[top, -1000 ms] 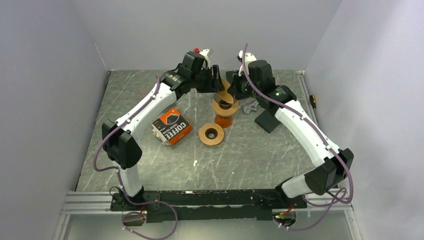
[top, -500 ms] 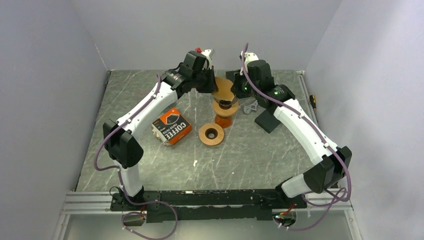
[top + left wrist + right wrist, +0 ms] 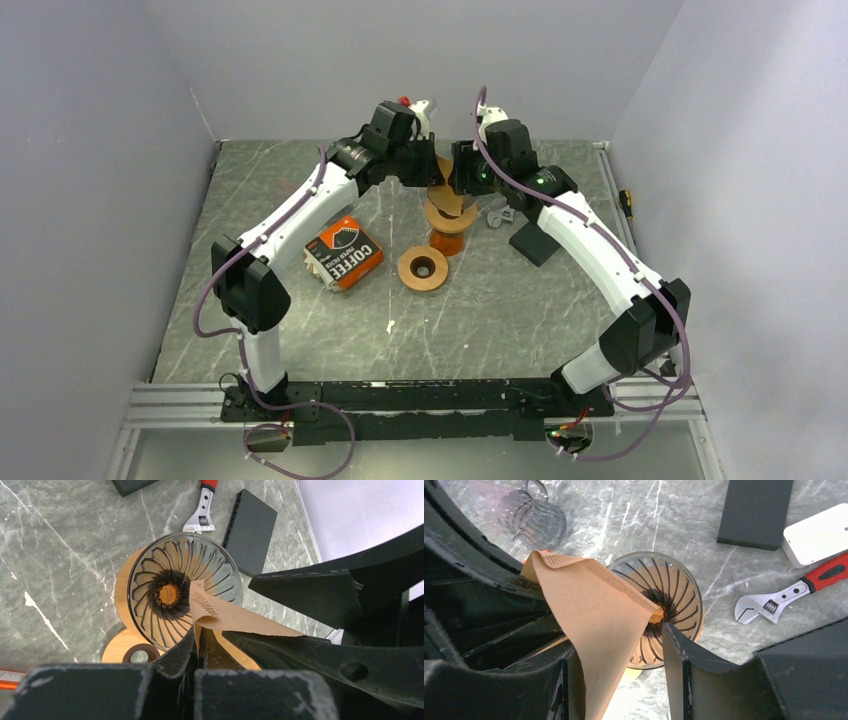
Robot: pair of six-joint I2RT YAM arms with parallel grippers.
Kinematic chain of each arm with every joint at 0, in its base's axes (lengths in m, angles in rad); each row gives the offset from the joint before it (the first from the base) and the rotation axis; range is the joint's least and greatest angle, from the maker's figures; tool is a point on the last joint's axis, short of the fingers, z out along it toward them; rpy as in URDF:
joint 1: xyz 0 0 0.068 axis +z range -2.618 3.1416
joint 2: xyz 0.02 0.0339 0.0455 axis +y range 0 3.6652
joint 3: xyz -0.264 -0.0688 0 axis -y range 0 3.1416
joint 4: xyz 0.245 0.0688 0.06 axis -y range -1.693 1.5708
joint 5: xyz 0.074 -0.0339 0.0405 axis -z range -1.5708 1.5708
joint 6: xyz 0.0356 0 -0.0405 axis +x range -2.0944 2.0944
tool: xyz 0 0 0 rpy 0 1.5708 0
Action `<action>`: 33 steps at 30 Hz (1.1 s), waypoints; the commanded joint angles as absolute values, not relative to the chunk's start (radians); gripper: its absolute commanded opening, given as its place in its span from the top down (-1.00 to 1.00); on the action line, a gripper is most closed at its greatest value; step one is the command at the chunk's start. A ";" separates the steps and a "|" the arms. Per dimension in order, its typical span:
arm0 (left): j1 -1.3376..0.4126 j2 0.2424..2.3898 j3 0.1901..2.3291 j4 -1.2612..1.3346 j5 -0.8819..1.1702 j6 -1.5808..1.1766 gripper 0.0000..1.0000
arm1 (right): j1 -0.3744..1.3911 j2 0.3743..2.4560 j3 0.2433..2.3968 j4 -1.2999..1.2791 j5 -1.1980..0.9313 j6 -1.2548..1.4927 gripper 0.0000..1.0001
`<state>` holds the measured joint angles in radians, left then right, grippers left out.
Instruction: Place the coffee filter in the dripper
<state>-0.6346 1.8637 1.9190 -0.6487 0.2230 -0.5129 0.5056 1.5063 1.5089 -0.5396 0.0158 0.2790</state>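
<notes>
A brown paper coffee filter (image 3: pixel 447 182) hangs above the ribbed glass dripper (image 3: pixel 450 208), which sits on a wooden stand. My left gripper (image 3: pixel 200 642) is shut on the filter (image 3: pixel 230 620) at its edge, and the filter's pointed tip hangs over the dripper's (image 3: pixel 170 590) bowl. My right gripper (image 3: pixel 621 675) is open. The filter (image 3: pixel 594 610) passes between its jaws and rests against the left finger (image 3: pixel 566 680); the other finger stands apart from the paper. The dripper (image 3: pixel 671 602) lies just beyond those fingers.
An orange coffee filter box (image 3: pixel 343 251) and a wooden ring (image 3: pixel 422 268) lie left of the stand. A red-handled wrench (image 3: pixel 774 602), a black block (image 3: pixel 754 512) and a white device (image 3: pixel 819 532) lie to its right. A glass mug (image 3: pixel 531 517) sits behind.
The left gripper has shut on the filter's edge. The right gripper, shut on the filter a second ago, has opened. Both grippers have drawn closer together over the dripper.
</notes>
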 commanded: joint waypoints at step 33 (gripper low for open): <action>-0.634 1.971 2.103 -0.793 0.183 -0.419 0.90 | 0.503 1.555 1.569 -0.586 0.139 0.202 -0.05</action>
<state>-0.6338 1.9427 2.0453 -0.7742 0.1711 -0.4435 0.5056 1.5284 1.5234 -0.5842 0.1669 0.2089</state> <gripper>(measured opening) 0.047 0.521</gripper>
